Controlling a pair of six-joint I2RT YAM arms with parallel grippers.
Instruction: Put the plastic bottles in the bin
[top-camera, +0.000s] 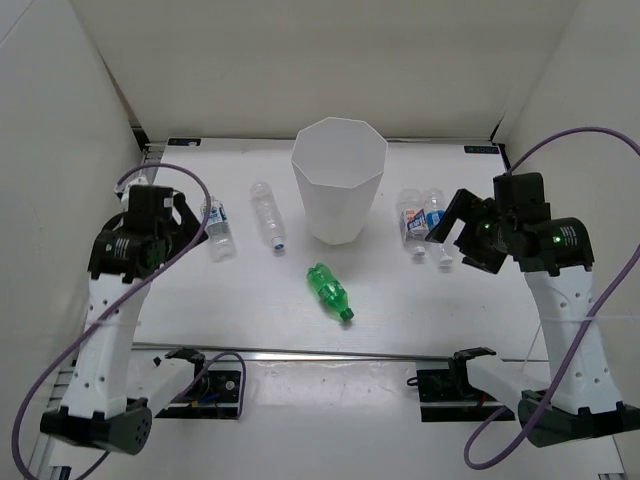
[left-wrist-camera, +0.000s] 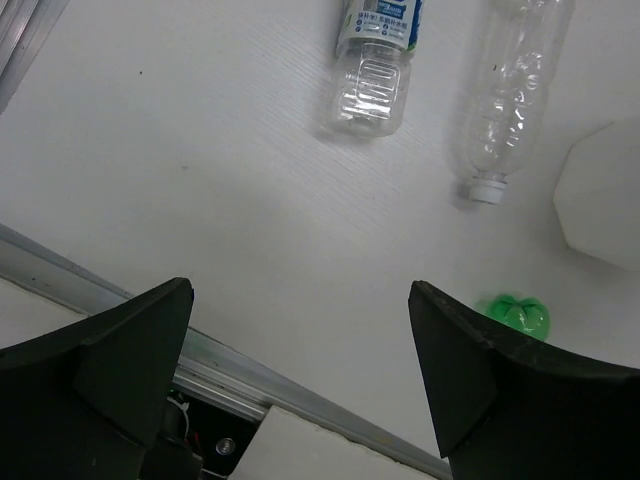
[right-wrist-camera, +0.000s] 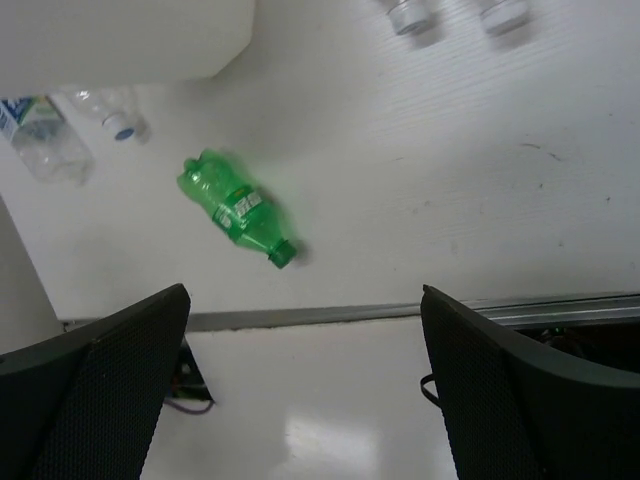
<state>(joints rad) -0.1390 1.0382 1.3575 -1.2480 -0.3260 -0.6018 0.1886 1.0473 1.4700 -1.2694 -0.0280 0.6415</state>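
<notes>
The white faceted bin stands upright at the table's middle back. A green bottle lies in front of it. A labelled clear bottle and a bare clear bottle lie left of the bin. Two labelled clear bottles lie side by side right of it. My left gripper is open and empty, raised beside the labelled left bottle. My right gripper is open and empty, raised over the right pair, whose white caps show at the top of the right wrist view. The green bottle also shows there.
White walls close in the table on the left, back and right. A metal rail runs along the near edge, with the arm bases and cables in front of it. The bin's side shows in the left wrist view.
</notes>
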